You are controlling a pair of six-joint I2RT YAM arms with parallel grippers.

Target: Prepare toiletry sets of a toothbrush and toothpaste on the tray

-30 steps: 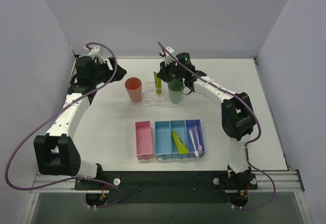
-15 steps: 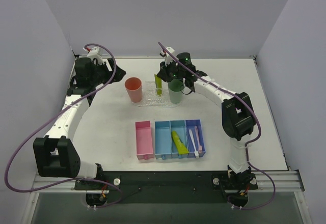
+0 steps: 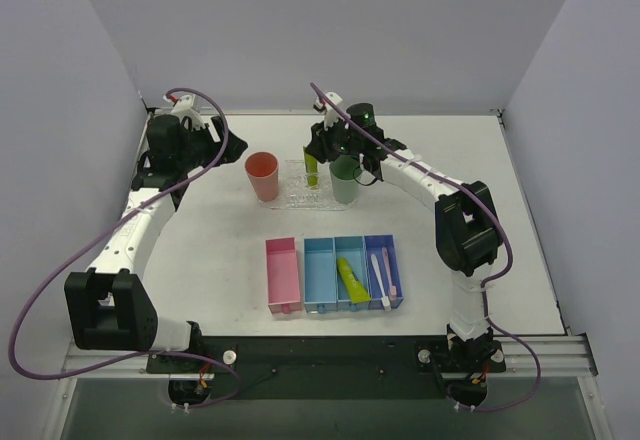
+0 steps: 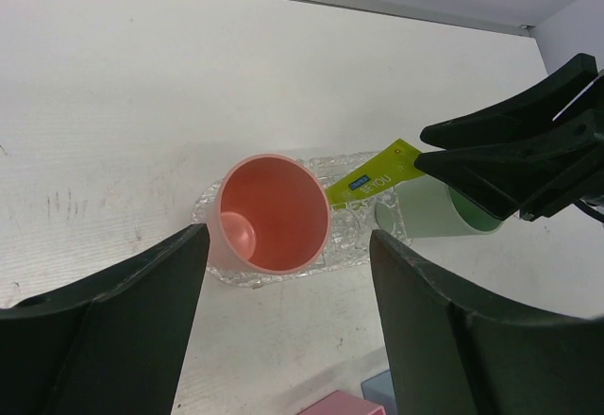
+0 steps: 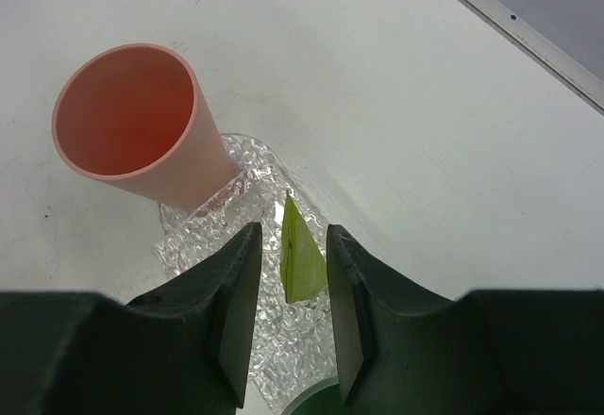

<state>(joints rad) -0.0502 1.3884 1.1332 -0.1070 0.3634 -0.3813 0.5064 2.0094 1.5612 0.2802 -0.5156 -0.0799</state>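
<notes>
right fingers (image 5: 226,321) open around the toothpaste (image 5: 300,262) over the tray (image 5: 247,196) by the bench's (image 3: 200,250) far edge, left fingers (image 4: 123,311) gape empty, and a crooked release could tip it onto the green cup (image 4: 427,215)

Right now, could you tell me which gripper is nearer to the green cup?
Right. The right gripper hangs just beside the green cup; the left gripper sits beyond the pink cup, farther off.
</notes>
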